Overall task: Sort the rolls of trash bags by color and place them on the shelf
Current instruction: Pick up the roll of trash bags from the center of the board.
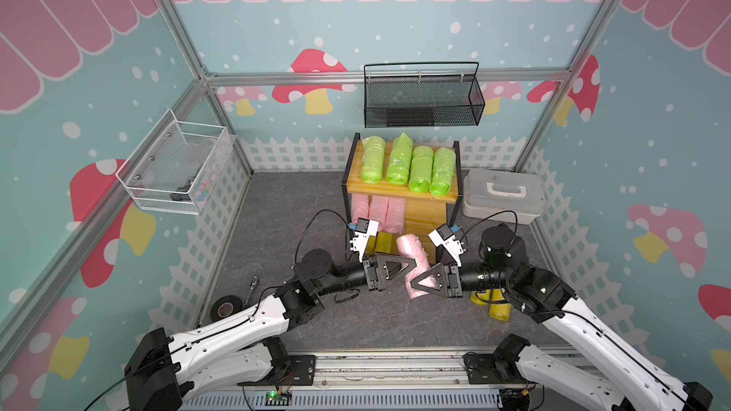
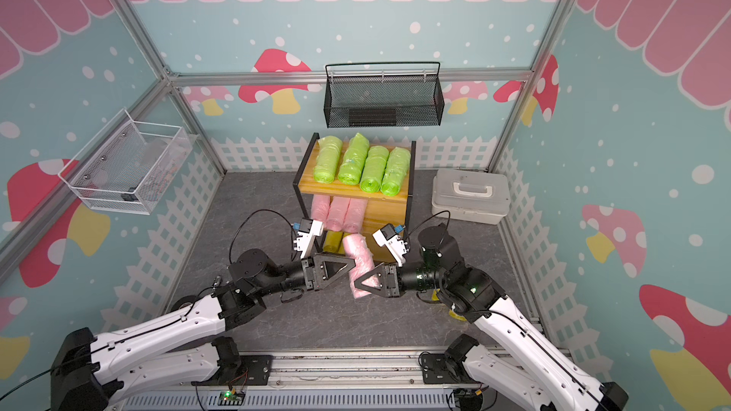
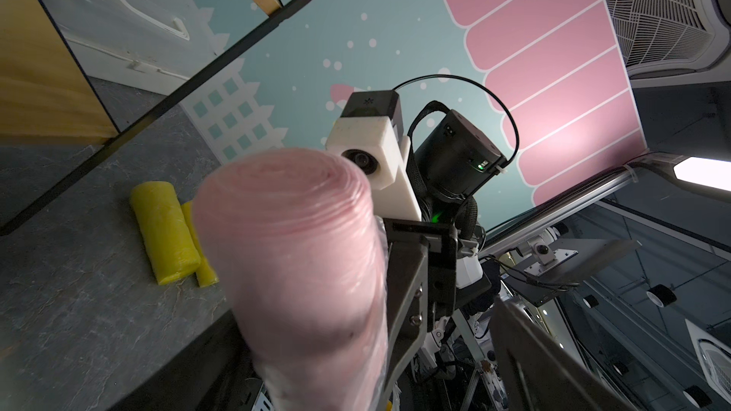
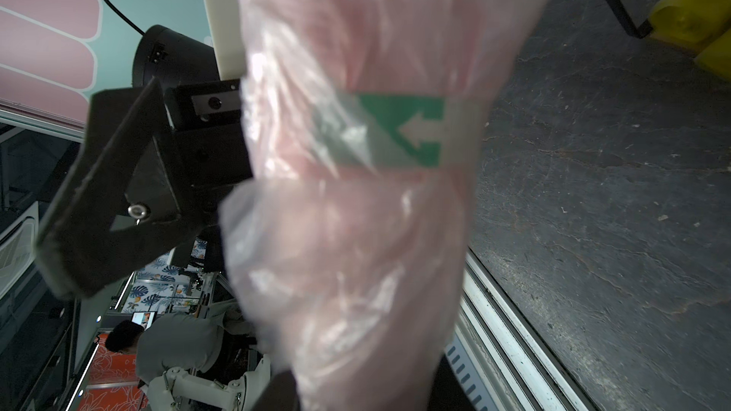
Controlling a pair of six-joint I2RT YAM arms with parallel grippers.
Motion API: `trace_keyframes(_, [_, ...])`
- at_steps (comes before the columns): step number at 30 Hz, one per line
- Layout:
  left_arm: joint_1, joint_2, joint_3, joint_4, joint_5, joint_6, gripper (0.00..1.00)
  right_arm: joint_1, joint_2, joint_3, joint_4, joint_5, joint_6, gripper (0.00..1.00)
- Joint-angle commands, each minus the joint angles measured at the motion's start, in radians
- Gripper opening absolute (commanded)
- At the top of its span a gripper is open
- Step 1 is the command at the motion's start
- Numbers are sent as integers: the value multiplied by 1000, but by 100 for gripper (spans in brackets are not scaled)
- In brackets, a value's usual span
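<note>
A pale pink roll (image 1: 409,247) hangs tilted above the floor in front of the shelf (image 1: 431,207), between both arms. My right gripper (image 1: 417,280) is shut on its lower part. My left gripper (image 1: 411,264) stands open around the same roll (image 3: 300,239), with a gap on one side. Several lime green rolls (image 1: 407,168) lie on the top board, three pink rolls (image 1: 377,211) on the middle one, and yellow rolls (image 1: 381,243) on the lowest. Two more yellow rolls (image 1: 496,308) lie on the floor under my right arm.
A white toolbox (image 1: 502,195) stands right of the shelf. A black mesh basket (image 1: 421,100) hangs on the back wall and a white wire basket (image 1: 178,168) on the left wall. A black tape roll (image 1: 225,306) and a small tool (image 1: 251,284) lie at the left.
</note>
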Motion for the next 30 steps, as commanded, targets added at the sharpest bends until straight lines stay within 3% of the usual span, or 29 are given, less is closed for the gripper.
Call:
trace_keyframes(1, [-4, 20, 38, 13, -2, 15, 91, 29, 6, 10, 51, -10, 6, 0])
trace_keyframes(4, [-3, 34, 39, 23, -1, 3, 80, 51, 16, 0, 51, 2, 7, 0])
trace_keyframes(9, [-2, 34, 43, -4, -4, -5, 53, 58, 19, -15, 34, 30, 8, 0])
trace_keyframes(13, [-2, 35, 61, -71, -10, -2, 13, 59, 29, -15, 5, 38, -6, 0])
trace_keyframes(16, [-3, 32, 62, -92, -17, -2, 1, 59, 32, -7, -28, 57, -17, 13])
trace_keyframes(21, [-3, 14, 50, -107, -60, -9, 0, 60, 14, 19, -142, 165, -39, 75])
trace_keyframes(23, [-4, 6, 40, -111, -93, -21, 0, 59, -29, -8, -121, 228, -8, 85])
trace_keyframes(24, [-3, 2, 33, -108, -110, -32, 0, 59, -61, -28, -96, 264, 15, 96])
trace_keyframes(30, [-4, -3, -38, -21, -211, -137, 0, 59, -194, -170, 42, 378, 160, 99])
